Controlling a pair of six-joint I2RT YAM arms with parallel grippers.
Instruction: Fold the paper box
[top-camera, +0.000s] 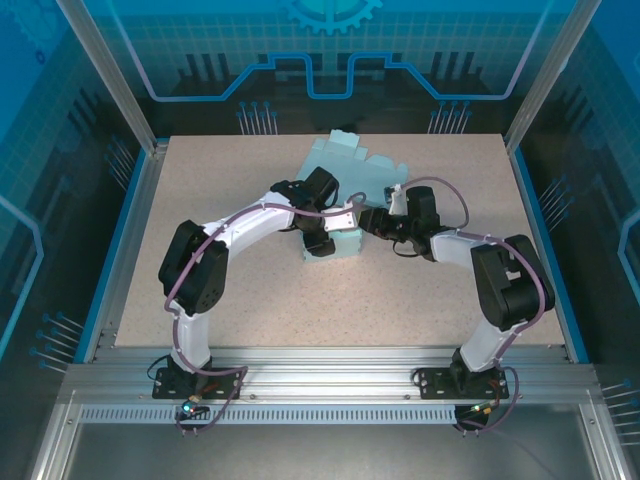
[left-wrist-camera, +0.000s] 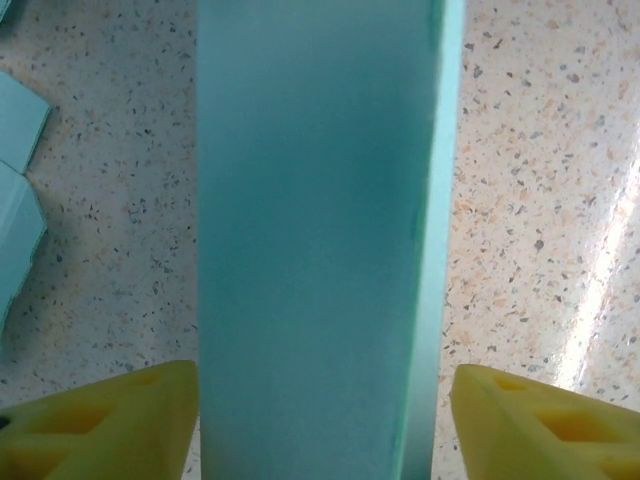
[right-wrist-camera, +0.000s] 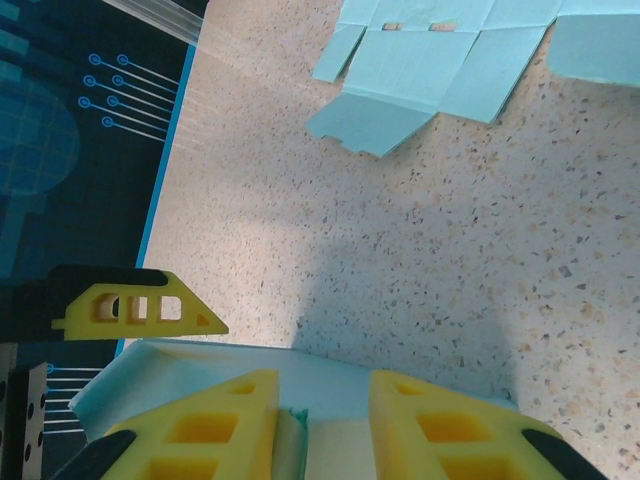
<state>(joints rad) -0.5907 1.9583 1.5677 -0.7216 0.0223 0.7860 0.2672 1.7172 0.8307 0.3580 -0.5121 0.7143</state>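
The paper box (top-camera: 343, 243) is a pale teal, partly folded piece at the table's middle, with both grippers meeting over it. In the left wrist view one upright panel (left-wrist-camera: 310, 240) of the box stands between my left gripper's (left-wrist-camera: 322, 400) yellow fingers (left-wrist-camera: 110, 425). A thin gap shows on each side, so those jaws are open astride it. My right gripper (right-wrist-camera: 322, 385) is part open around a thin edge (right-wrist-camera: 298, 420) of the box wall (right-wrist-camera: 200, 365), which sits near one of its fingers. The left gripper's (top-camera: 322, 238) yellow fingertip (right-wrist-camera: 140, 305) shows just beyond that wall, with the right gripper (top-camera: 368, 220) beside it.
Flat, unfolded teal sheets (top-camera: 352, 160) lie on the speckled table behind the box, seen also as sheets (right-wrist-camera: 420, 70) ahead of the right wrist. A corner of flat teal card (left-wrist-camera: 15, 200) lies left of the held panel. Blue-edged walls ring the table (top-camera: 240, 300).
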